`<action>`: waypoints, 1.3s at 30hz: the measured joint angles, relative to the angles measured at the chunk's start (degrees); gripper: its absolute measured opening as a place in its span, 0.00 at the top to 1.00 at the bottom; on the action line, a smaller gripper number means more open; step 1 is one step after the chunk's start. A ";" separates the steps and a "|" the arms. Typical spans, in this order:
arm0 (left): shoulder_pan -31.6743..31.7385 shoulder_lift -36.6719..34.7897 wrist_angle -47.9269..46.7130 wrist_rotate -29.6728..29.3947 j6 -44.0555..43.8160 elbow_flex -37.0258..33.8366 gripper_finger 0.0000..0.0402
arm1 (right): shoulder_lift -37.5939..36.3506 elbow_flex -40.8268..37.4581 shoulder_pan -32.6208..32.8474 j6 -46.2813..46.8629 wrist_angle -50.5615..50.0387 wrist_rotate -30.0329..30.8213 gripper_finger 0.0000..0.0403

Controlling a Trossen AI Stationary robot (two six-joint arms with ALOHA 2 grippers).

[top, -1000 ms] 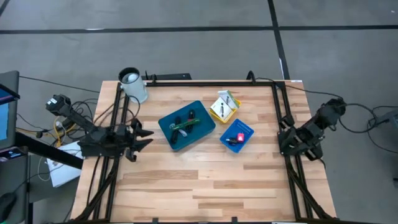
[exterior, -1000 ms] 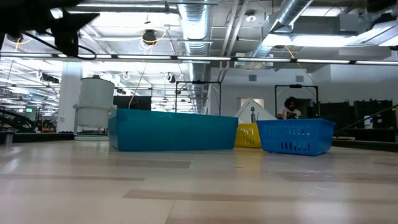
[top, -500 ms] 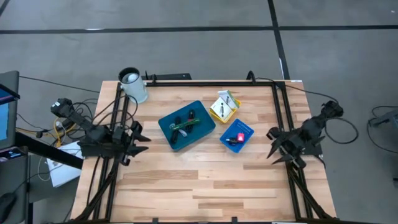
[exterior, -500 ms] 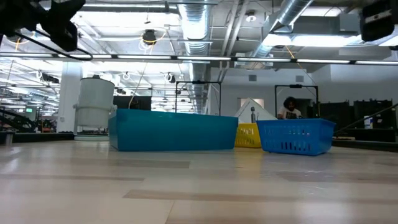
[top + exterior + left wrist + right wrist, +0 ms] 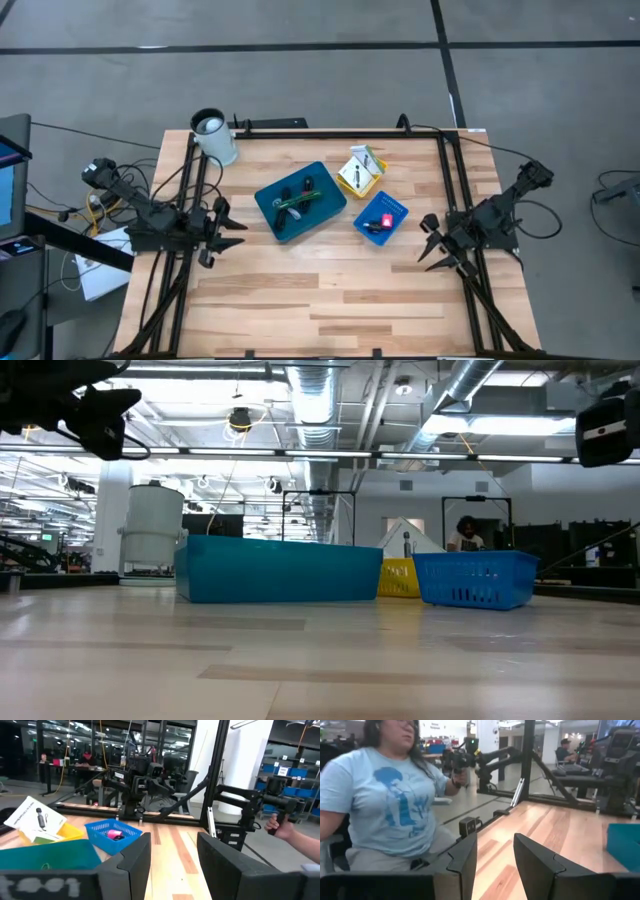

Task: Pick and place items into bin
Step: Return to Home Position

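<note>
**Jaws parted and empty on both arms, at the table's two sides**

The left gripper [image 5: 226,227] hangs over the left edge of the table [image 5: 330,300] with its fingers spread and nothing between them. The left wrist view shows a clear gap. The right gripper [image 5: 428,245] hangs over the right edge, equally open and empty, and points inward.

The teal bin [image 5: 268,203] sits in the far half of the table, left of centre, with a green piece [image 5: 297,203] and black pieces [image 5: 288,190] inside. To its right, a small blue basket [image 5: 396,207] holds the pink-red piece [image 5: 386,220]. Farther back, a yellow tray [image 5: 372,186] carries the white packet [image 5: 358,168]. Nothing loose shows on the bare wood, so the sorting looks done.

What remains seems to be parking the arms. To do it well, each arm should probably fold back along its own side, with the fingers kept high enough to clear the bin walls and the black frame rails. A person [image 5: 390,805] sits close beyond the near edge, so the right arm's swing outward calls for a slow, tucked path.
</note>
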 joint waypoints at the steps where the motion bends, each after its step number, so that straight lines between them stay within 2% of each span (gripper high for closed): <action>1: 0.00 0.00 0.08 -0.06 0.38 0.00 0.63 | 0.00 0.00 0.00 0.00 0.07 -0.02 0.69; 9: 0.00 0.00 0.34 -0.92 1.36 0.00 0.63 | 0.22 -0.02 0.00 -0.04 0.00 -0.02 0.69; 17: 0.02 0.00 -0.80 -0.89 -3.05 -0.02 0.63 | 0.22 -0.04 0.00 -0.09 -0.02 -0.02 0.69; 23: 0.02 0.00 -6.76 -0.85 -2.99 -0.02 0.63 | 0.22 -0.06 0.00 -0.11 0.00 -0.02 0.69; 30: 0.02 0.03 -18.15 -0.72 -2.62 -0.02 0.63 | 0.22 -0.07 0.00 -0.11 -0.02 -0.03 0.69; 39: 0.02 0.90 -18.98 -0.48 -2.27 0.24 0.63 | 0.22 -0.09 0.00 -0.11 -0.02 -0.04 0.69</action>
